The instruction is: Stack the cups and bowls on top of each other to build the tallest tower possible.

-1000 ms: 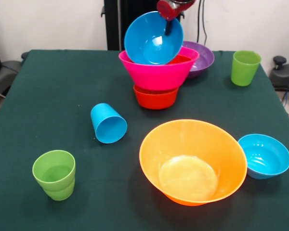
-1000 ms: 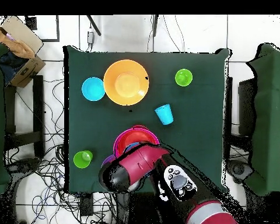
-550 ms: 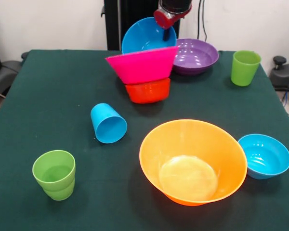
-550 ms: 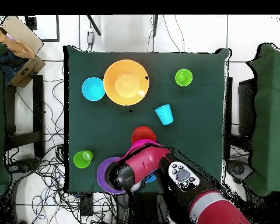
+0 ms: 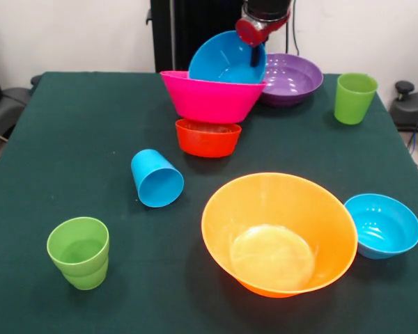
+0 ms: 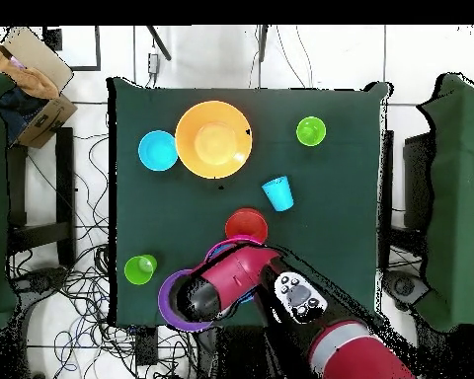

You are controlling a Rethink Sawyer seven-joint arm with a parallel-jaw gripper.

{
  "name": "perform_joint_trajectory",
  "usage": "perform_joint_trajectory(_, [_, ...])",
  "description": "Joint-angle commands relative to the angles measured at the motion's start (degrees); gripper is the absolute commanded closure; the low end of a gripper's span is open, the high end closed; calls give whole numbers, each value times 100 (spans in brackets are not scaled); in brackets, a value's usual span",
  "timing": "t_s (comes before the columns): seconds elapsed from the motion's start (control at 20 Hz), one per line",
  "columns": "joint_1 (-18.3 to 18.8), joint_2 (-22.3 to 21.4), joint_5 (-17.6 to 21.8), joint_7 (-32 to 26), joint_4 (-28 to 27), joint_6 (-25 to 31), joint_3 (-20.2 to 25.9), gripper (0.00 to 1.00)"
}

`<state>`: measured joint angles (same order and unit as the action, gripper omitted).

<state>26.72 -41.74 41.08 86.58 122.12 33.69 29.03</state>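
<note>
The red-orange bowl [image 5: 207,138] has settled flat again, the pink bowl [image 5: 210,97] on it still tipped. The gripper [image 5: 255,43] pinches the rim of the tilted blue bowl [image 5: 226,58] inside; beside it sits the purple bowl [image 5: 292,78]. The tower looks unsteady.

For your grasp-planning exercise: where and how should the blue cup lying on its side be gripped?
Grip the blue cup across its tapered side wall, coming straight down from above. It lies tipped over on the table with its open mouth facing the front camera, so the rim is not reachable from above.
</note>
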Motion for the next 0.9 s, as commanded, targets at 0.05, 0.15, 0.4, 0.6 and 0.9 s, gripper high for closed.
perform_joint_trajectory(0.05, [-261,-439,-342,-22,-654,36,655,100])
perform_joint_trajectory(0.15, [-251,-550,-422,-173,-747,190,746,100])
perform_joint_trajectory(0.4, [-105,-458,-541,-597,-1038,486,940,100])
perform_joint_trajectory(0.6, [-19,-365,-273,-941,-1195,528,994,100])
perform_joint_trajectory(0.9, [168,-361,-31,-1303,-1253,575,1111,100])
